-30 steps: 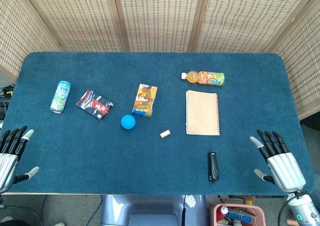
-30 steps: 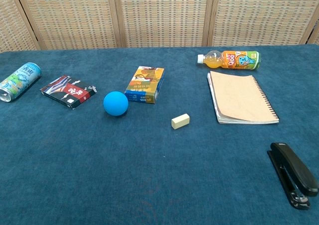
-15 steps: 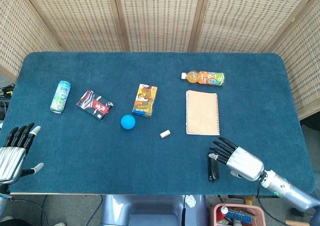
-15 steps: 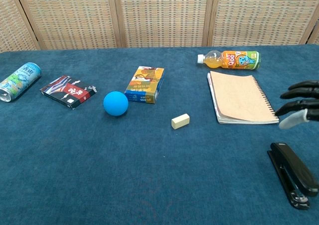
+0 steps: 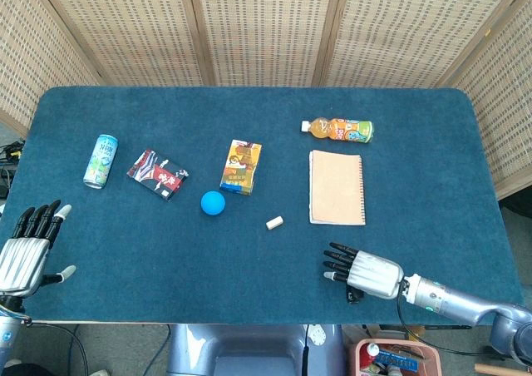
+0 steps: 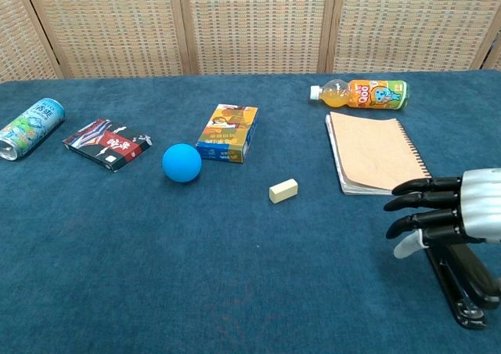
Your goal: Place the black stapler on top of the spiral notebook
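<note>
The black stapler point(image 6: 463, 288) lies near the table's front edge on the right, largely covered in the head view, where only its near end point(image 5: 355, 296) shows. My right hand point(image 5: 363, 272) point(image 6: 446, 212) hovers over it, palm down, fingers spread and pointing left, holding nothing. Behind it the tan spiral notebook point(image 5: 337, 186) point(image 6: 380, 162) lies flat with nothing on it. Far off at the front left corner, my left hand point(image 5: 29, 245) stays open, seen only in the head view.
An orange drink bottle point(image 5: 338, 129) lies behind the notebook. A small eraser point(image 5: 274, 222), a blue ball point(image 5: 213, 202), a carton point(image 5: 241, 166), a red-black pack point(image 5: 157, 174) and a can point(image 5: 100, 160) spread across the blue table's left half.
My right hand has swept left from the table's right edge and now sits over the stapler. The left hand has edged down slightly. The stapler has not moved.
</note>
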### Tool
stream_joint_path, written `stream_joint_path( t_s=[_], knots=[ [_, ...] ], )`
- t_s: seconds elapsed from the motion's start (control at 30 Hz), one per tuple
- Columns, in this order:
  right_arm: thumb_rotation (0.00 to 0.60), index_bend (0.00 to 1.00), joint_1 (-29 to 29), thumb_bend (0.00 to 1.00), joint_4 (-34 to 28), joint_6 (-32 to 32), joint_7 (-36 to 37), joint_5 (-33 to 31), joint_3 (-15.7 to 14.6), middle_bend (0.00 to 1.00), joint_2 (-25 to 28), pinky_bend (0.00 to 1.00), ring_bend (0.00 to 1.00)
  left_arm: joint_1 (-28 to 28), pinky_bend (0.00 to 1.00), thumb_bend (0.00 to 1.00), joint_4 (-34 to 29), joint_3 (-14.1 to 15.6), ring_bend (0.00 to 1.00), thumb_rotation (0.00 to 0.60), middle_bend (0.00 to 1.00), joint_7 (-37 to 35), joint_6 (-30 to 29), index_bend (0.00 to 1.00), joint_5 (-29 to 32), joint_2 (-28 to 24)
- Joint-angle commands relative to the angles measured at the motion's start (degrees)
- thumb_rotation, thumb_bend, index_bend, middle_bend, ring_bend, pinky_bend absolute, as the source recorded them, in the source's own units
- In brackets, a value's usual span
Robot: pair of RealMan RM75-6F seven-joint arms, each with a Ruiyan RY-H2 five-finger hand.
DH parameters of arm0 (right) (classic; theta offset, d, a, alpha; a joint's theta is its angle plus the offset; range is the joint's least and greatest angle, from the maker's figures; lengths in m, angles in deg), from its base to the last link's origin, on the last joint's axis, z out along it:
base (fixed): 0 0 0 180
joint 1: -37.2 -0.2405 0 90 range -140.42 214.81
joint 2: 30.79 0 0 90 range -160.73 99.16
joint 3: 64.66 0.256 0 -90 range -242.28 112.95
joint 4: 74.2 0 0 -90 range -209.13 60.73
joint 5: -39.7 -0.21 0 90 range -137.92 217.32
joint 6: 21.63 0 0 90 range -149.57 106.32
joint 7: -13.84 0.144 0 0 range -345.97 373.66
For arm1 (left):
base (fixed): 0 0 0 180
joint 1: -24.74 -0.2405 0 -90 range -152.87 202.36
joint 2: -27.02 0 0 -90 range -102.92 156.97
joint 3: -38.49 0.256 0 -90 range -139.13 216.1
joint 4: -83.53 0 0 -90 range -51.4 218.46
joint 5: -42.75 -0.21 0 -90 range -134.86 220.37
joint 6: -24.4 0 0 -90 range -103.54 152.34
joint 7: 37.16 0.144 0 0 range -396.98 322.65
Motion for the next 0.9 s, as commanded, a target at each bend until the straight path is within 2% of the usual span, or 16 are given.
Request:
stream_joint_path(
  t_s=[0.03,0.1,0.17,0.3,0.37,0.47,0.63,0.9],
  knots=[
    [0.6,0.24,-1.04,0.14,1.58,-1.47,-0.37,-0.52,-0.73,0.2,-1.54,0.0,0.08,0.09,0.0,0.0,0.03,-0.12,0.0,0.6,0.0,-0.17,0.07,0.0,0.31,-0.03],
    [0.6,0.28,-1.21,0.23,2.64,-1.45,-0.46,-0.64,-1.08,0.23,-2.38,0.02,0.11,0.16,0.0,0.0,0.1,-0.19,0.0,0.6,0.0,-0.26,0.12,0.0,0.49,-0.04],
    [0.6,0.35,-1.43,0.34,4.23,-1.27,-0.59,-0.71,-1.54,0.29,-3.38,0.08,0.17,0.28,0.0,0.0,0.22,-0.19,0.0,0.6,0.0,-0.25,0.32,0.0,0.68,0.0],
    [0.6,0.51,-1.64,0.53,6.65,-0.45,0.28,-0.98,-2.14,0.48,-4.9,0.34,0.37,0.46,0.0,0.0,0.26,-0.15,0.0,0.6,0.0,-0.12,0.62,0.0,0.87,0.1],
    [0.6,0.55,-1.59,0.57,8.12,0.78,0.76,-1.04,-2.42,0.53,-5.71,0.4,0.41,0.5,0.0,0.0,0.27,-0.13,0.0,0.6,0.0,-0.04,0.59,0.0,0.88,0.17],
    [0.6,0.58,-1.41,0.59,10.4,3.55,1.39,-1.08,-2.78,0.55,-6.77,0.44,0.43,0.53,0.0,0.0,0.26,-0.07,0.0,0.6,0.0,0.08,0.61,0.0,1.0,0.21],
    [0.6,0.58,-1.79,0.59,12.74,7.55,2.04,-1.75,-2.38,0.55,-7.28,0.44,0.43,0.68,0.0,0.0,0.28,0.02,0.0,0.6,0.0,0.2,0.78,0.0,1.11,0.27],
    [0.6,0.58,-5.61,0.59,14.16,11.41,3.19,-4.54,1.19,0.55,-5.71,0.45,0.43,1.0,0.0,0.0,0.37,-0.13,0.0,0.6,0.0,-0.25,1.17,0.0,1.68,0.17]
  ],
)
